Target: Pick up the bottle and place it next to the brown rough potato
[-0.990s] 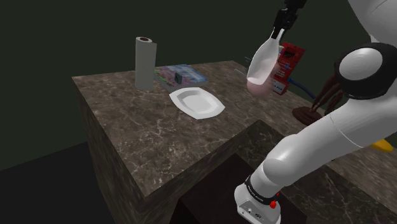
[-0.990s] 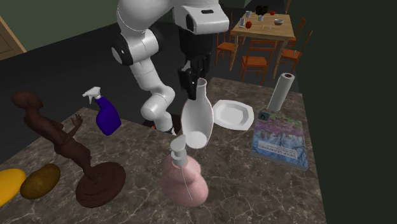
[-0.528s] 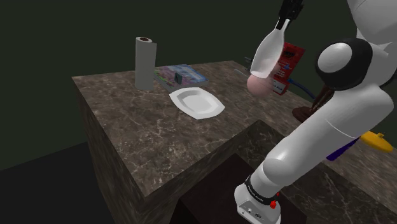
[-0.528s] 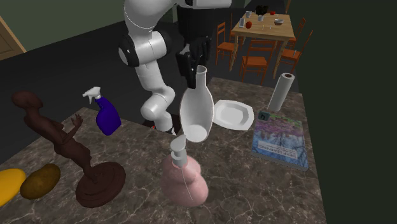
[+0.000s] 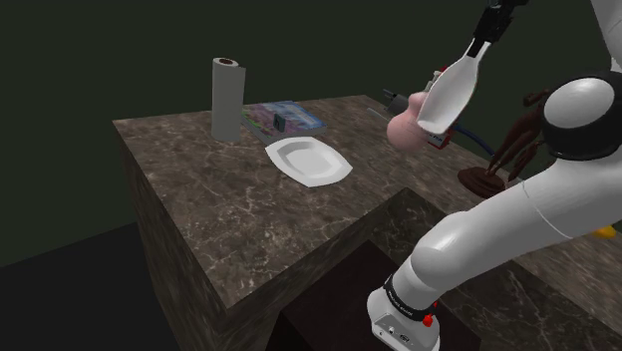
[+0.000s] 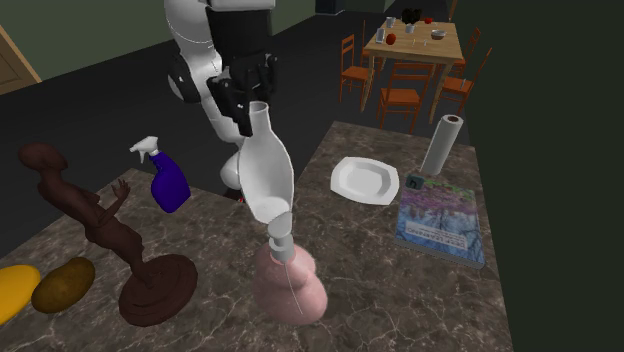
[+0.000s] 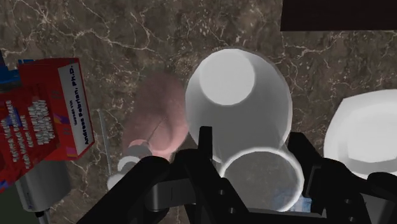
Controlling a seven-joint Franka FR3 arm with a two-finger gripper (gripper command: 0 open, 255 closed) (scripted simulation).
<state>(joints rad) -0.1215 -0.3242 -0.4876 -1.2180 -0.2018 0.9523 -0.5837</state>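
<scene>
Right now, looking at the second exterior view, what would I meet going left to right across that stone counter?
yellow object → brown potato → blue spray bottle → white bottle held by the claw → white plate → paper towel roll

The dark figurine [image 6: 112, 235] on its round base stands just beside the brown potato [image 6: 62, 284], which has a yellow object [image 6: 15, 290] on its other side. A blue spray bottle [image 6: 168, 183] stands past the figurine, near the bench edge by the arm. The pink soap pump bottle rises close under the held white bottle [image 6: 265, 170]. Bare bench [image 6: 360, 280] lies between the soap pump bottle, plate [image 6: 365, 180] and magazine [image 6: 443, 225].
</scene>
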